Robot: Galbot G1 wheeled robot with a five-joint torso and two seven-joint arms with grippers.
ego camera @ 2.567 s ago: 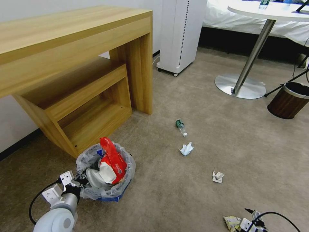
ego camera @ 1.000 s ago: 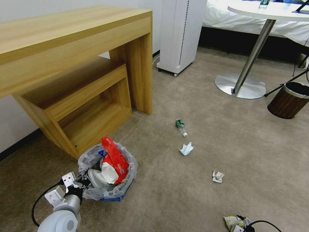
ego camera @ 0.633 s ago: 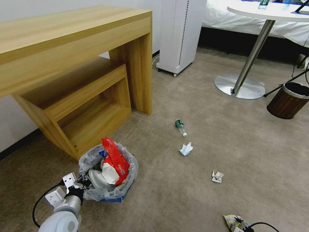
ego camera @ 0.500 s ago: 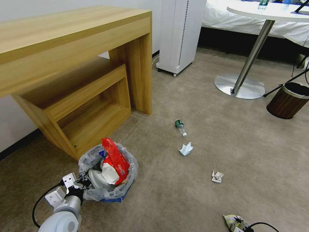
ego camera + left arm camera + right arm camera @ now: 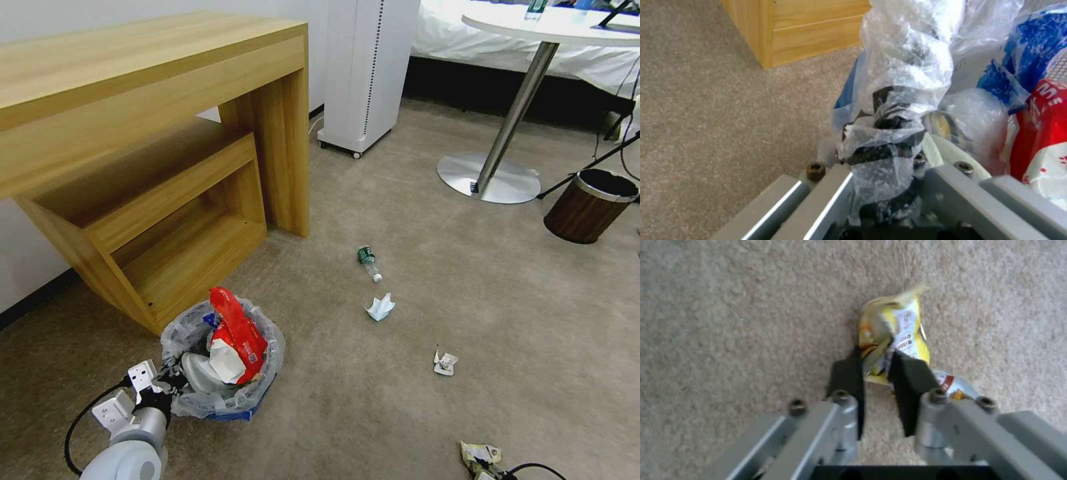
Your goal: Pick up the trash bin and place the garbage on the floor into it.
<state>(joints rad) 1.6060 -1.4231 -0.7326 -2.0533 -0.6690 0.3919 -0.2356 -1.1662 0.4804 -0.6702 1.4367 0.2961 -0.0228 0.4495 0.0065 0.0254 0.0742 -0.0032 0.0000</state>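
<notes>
Head view: the left gripper [image 5: 170, 387] was clamped on the rim of the trash bin [image 5: 223, 363], which sat on the carpet [image 5: 400, 220] by the wooden desk [image 5: 133, 133]. A green bottle [image 5: 367, 258] and crumpled paper [image 5: 380, 307] lay far off.
Left wrist view: the jaws were squeezed tight on the bin's plastic bag [image 5: 902, 110].
Right wrist view: the right gripper [image 5: 878, 370] was pinching a yellow wrapper [image 5: 896, 333], with the wrapper between its black fingers [image 5: 849, 373], low over the carpet.

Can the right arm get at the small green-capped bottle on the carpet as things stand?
Probably not. The right gripper is shut on a yellow snack wrapper near the robot, so it isn't free. The bottle lies well ahead on open carpet, past the crumpled paper. Nothing blocks it.
</notes>
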